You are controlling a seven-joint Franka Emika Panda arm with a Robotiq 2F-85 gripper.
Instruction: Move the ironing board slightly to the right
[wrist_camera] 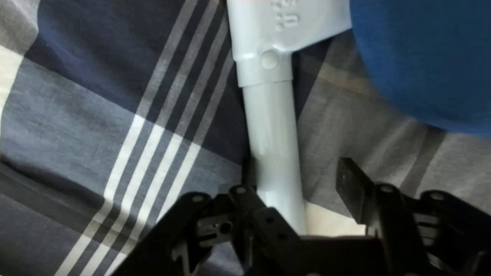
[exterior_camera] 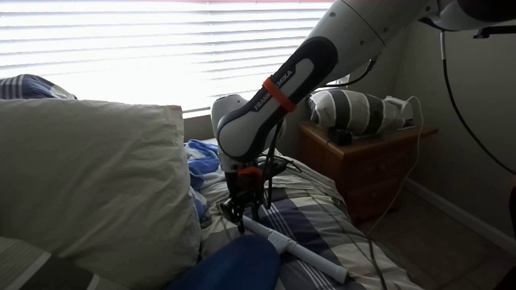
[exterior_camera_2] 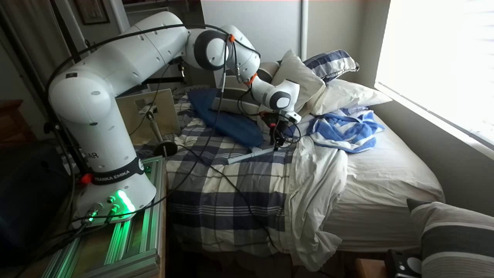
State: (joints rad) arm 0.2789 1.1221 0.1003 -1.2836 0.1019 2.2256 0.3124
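Note:
The ironing board is dark blue with a rounded end. It lies on the plaid-covered bed and shows in both exterior views (exterior_camera: 242, 264) (exterior_camera_2: 235, 125) and at the upper right of the wrist view (wrist_camera: 425, 57). Its white tubular foot bar (exterior_camera: 316, 259) sticks out crosswise past the rounded end; the bar also shows in the wrist view (wrist_camera: 270, 126). My gripper (exterior_camera: 248, 223) is low over the bar's end nearer the pillows and points down. In the wrist view the gripper (wrist_camera: 299, 180) is open, with the bar between its fingers, close to the left finger and apart from the right one.
A big off-white pillow (exterior_camera: 92, 181) stands beside the gripper. A blue and white towel (exterior_camera_2: 343, 131) lies crumpled behind it. The plaid bedspread (exterior_camera_2: 231, 208) lies under the board. A wooden nightstand (exterior_camera: 375, 157) stands beyond the bed. A dark cable (exterior_camera_2: 231, 181) crosses the bedspread.

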